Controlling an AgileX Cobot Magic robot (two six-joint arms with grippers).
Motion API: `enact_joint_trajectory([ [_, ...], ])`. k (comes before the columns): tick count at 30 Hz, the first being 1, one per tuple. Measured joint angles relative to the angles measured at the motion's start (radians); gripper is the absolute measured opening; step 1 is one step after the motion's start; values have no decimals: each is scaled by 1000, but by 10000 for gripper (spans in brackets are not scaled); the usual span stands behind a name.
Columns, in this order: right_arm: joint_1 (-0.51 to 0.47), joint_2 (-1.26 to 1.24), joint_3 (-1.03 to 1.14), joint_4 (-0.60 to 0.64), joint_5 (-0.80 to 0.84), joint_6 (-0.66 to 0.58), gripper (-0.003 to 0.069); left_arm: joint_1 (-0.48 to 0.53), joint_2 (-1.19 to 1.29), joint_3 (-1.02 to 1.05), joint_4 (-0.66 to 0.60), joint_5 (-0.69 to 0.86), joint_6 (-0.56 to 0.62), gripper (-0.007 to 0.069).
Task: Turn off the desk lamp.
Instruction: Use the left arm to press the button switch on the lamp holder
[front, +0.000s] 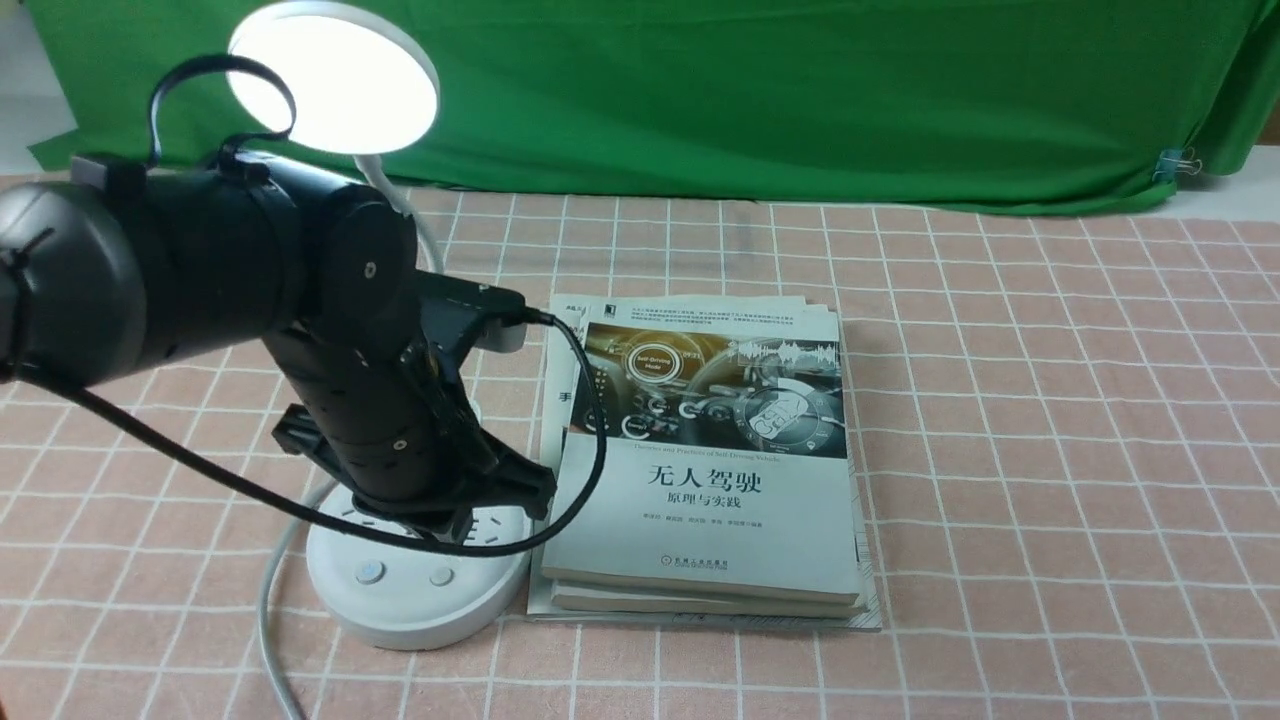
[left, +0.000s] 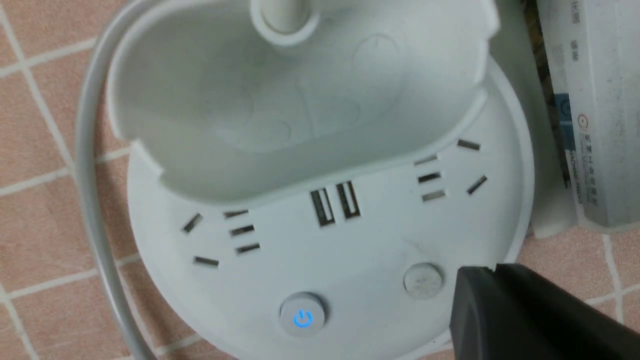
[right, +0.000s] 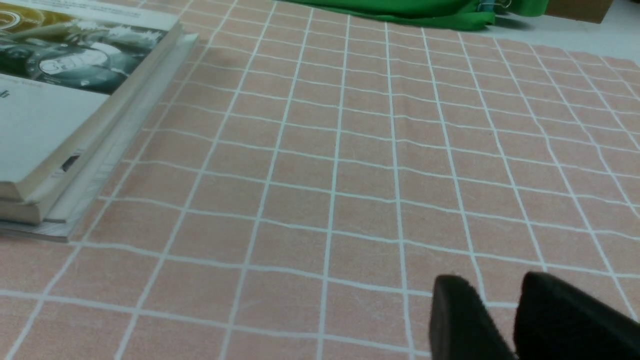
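So the left gripper (left: 495, 300) hangs right over the desk lamp's (front: 420, 600) round base, at the near left of the table just beside the books. The left wrist view only shows one black mass of it, with the jaws together. Its tip sits just beside the plain round button (left: 422, 280), possibly grazing the base's rim. The other button (left: 302, 317), with a glowing blue power symbol, is a bit further along the front edge. Behind both are socket slots, two USB ports (left: 335, 205) and the cup holder (left: 300, 100).

The disc head (front: 335, 75) is blazing, so the lamp isn't off yet. My read: this is the lining-up-to-press stage. Next comes a short, straight push down on a button. I'd guess the plain one, which the tip is already beside. Small target, so it could easily slip off.

The right gripper (right: 500, 310) is well away over bare pink checked cloth (front: 1000, 450), fingertips partly apart, holding nothing.

Readable stuff: the top book (front: 700, 450) says 无人驾驶 with 原理与实践 under it. The small print on the cover and spine is too fuzzy for me.
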Motion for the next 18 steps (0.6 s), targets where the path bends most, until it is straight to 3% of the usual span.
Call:
enact_joint_trajectory([
  [8, 0, 0, 0, 0, 0, 0, 240, 0, 94, -1, 0, 6, 2, 5],
  [18, 0, 0, 0, 0, 0, 0, 240, 0, 38, 1, -10, 41, 4, 5],
])
